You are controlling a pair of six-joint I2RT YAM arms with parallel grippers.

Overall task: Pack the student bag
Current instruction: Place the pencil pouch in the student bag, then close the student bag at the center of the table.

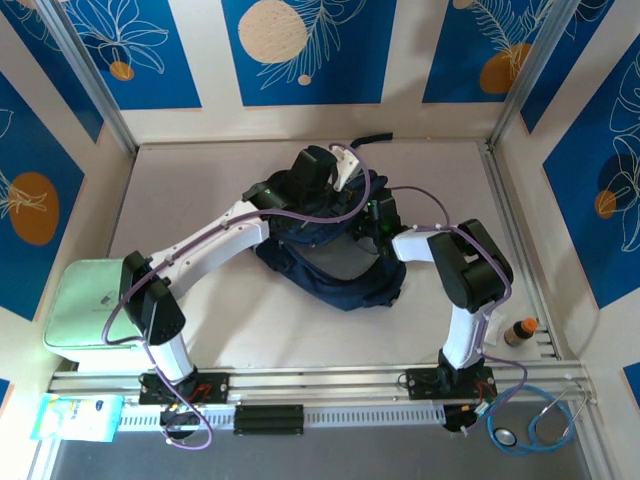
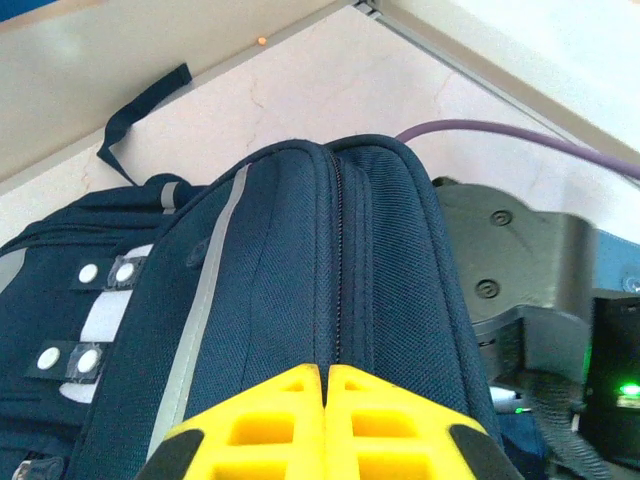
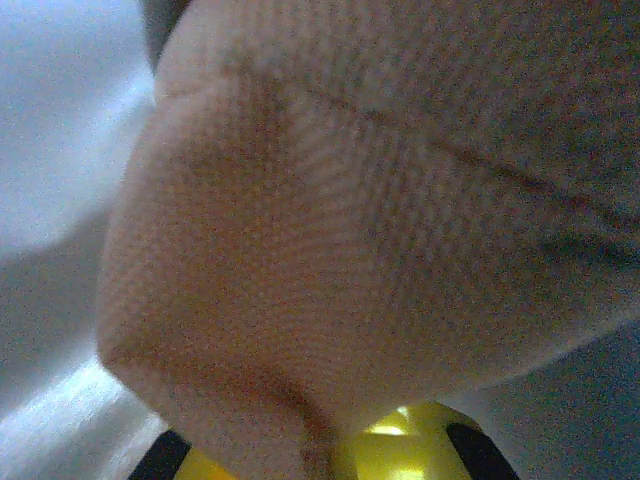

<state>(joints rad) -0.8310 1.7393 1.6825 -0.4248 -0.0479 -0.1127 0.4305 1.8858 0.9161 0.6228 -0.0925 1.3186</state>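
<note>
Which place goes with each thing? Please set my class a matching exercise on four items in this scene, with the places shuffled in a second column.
Things
1 student bag
2 pale green case
3 small brown bottle
4 stethoscope

Places
A right edge of the table
B middle of the table
C near right corner, in front of the table
D left edge of the table

Pairs: 1-B, 2-D, 3-A, 4-C

No legible text or labels
</note>
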